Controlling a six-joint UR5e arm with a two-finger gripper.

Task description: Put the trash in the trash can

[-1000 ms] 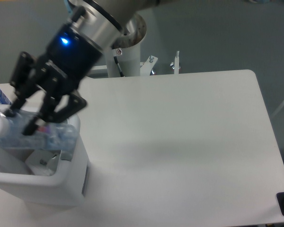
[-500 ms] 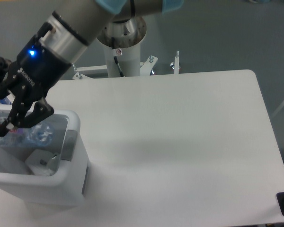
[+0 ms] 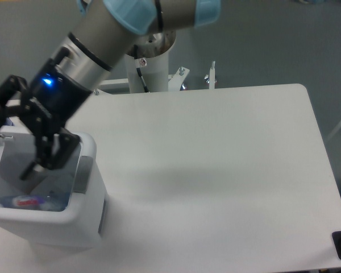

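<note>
Change: bottle point(image 3: 28, 201) is now lying inside trash can point(image 3: 85, 196) (red-labelled, clear).
Gripper point(image 3: 14, 139): fingers are spreading apart, gripping nothing.

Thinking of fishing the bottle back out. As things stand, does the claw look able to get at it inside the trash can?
Probably yes. The claw hangs open right over the trash can, whose top is open, and the bottle lies uncovered at the bottom.

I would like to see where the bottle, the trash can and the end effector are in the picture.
bottle point(image 3: 27, 201): fixed camera, on its red label.
trash can point(image 3: 86, 170): fixed camera, on the grey tab of its rim.
end effector point(image 3: 11, 143): fixed camera, midway between the fingertips.
</note>
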